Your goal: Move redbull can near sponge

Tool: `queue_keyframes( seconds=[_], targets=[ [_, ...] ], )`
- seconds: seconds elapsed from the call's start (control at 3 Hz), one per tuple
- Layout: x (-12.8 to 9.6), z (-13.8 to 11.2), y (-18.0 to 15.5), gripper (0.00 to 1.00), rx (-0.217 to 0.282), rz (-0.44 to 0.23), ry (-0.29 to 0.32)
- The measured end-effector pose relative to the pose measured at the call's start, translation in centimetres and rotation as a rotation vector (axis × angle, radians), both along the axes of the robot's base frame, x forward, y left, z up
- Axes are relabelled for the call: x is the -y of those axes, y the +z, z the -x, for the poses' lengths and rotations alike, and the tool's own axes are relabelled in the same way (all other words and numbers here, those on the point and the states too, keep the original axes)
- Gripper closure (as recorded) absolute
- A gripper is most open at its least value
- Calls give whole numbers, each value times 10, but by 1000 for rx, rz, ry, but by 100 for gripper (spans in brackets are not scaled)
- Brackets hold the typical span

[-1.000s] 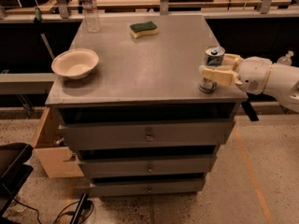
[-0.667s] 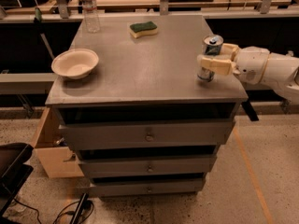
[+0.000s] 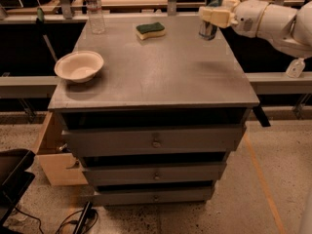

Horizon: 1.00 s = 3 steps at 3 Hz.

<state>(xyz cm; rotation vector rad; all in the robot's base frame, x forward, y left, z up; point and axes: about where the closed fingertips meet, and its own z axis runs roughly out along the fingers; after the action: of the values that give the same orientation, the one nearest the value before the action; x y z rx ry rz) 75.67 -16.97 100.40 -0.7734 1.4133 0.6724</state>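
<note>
The redbull can (image 3: pixel 212 13), blue and silver with a silver top, is held upright above the far right part of the grey cabinet top (image 3: pixel 161 67). My gripper (image 3: pixel 214 16) comes in from the right on a white arm and is shut on the can. The sponge (image 3: pixel 150 30), yellow with a dark green top, lies on the cabinet top at the far middle, to the left of the can with a gap between them.
A cream bowl (image 3: pixel 79 66) sits near the left edge. A clear plastic bottle (image 3: pixel 94 9) stands at the far left corner. Drawers (image 3: pixel 156 141) face me below; a wooden box (image 3: pixel 53 155) juts out at the lower left. A wooden bench runs behind.
My gripper has carried the can from the near right edge of the cabinet top up and towards the far side, closer to the sponge.
</note>
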Motion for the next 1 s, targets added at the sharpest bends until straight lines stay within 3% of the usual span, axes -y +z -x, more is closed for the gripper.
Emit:
queue_keyframes(
  seconds=[0.33, 0.67, 1.0],
  targets=[
    [-12, -54, 3, 100, -41, 3, -52],
    [-23, -101, 30, 100, -15, -15, -117],
    [-23, -101, 30, 100, -16, -15, -117]
  ],
)
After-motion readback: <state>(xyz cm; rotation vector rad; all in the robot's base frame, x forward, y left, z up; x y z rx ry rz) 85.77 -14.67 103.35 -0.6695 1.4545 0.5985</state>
